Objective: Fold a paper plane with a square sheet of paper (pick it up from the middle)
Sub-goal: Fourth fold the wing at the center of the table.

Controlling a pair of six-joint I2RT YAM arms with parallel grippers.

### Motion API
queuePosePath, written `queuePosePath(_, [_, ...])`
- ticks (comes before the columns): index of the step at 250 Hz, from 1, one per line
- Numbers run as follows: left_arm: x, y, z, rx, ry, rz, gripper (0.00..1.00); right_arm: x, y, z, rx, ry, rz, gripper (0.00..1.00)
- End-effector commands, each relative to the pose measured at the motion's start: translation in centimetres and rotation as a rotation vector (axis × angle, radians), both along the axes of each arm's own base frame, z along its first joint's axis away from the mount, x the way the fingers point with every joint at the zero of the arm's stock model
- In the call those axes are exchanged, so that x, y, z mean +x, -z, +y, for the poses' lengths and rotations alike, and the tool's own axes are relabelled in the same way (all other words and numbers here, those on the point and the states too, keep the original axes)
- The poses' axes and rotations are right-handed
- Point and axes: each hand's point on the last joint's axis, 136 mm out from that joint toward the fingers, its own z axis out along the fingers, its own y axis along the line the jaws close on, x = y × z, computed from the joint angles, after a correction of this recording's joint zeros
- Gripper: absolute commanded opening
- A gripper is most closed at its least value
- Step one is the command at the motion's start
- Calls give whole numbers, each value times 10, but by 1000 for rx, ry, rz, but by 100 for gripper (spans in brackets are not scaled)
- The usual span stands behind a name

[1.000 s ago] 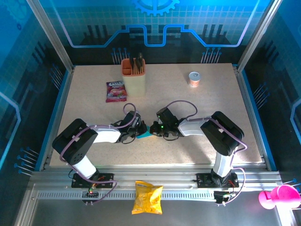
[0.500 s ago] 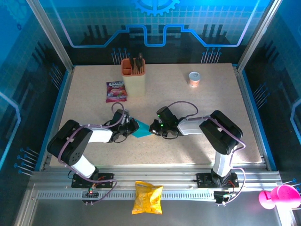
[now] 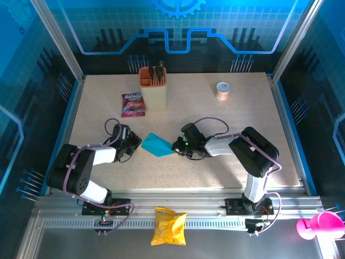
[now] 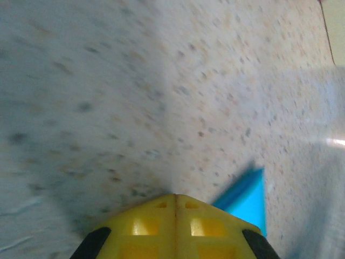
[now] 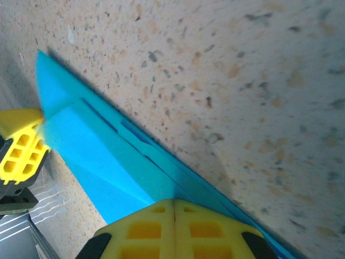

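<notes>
At tabletop (image 3: pixel 242 108) centre, partly folded cyan paper sheet (image 3: pixel 156 144) lies flat between both arms. Right end effector (image 3: pixel 176 147) closed, tips on sheet's right point. Left end effector (image 3: pixel 136 142) closed, holding nothing, just beside sheet's left corner.

cyan-blue paper plane (image 3: pixel 157 144), folded, layered pointed wedge, flat on table (image 3: pixel 242 124)

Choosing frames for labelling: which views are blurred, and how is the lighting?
Left wrist: table smeared, paper edge soft. Right wrist: paper crisp, its shadow clear on the speckles. Top: sharp, evenly lit, bluish at the edges.
</notes>
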Motion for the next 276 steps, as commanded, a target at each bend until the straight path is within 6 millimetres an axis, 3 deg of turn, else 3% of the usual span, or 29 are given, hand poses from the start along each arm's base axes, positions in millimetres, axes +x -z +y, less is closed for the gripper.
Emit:
queuePosePath(1, [-18, 5, 29, 87, -99, 83, 0, -61, 84, -101, -406, 104, 283, 0])
queuePosePath(30, [-11, -27, 10, 68, -1, -15, 0, -58, 80, -98, -398, 85, 267, 0])
queuePosePath(64, [-8, -69, -42, 109, 206, -144, 0, -54, 73, -94, -382, 59, 242, 0])
queuePosePath(96, [-7, -76, -89, 84, 337, -171, 2, -53, 69, -92, -371, 52, 222, 0])
queuePosePath(134, [-1, -54, -127, 58, 418, -139, 1, -52, 67, -89, -358, 44, 209, 0])
queuePosePath(159, [-1, -30, -135, 68, 425, -94, 1, -50, 65, -86, -348, 37, 202, 0])
queuePosePath(225, [-18, 25, -116, 100, 342, 43, 0, -38, 48, -77, -247, -13, 102, 0])
queuePosePath(276, [-25, 39, -110, 119, 337, 83, 0, -42, 40, -114, -204, 53, 98, 0])
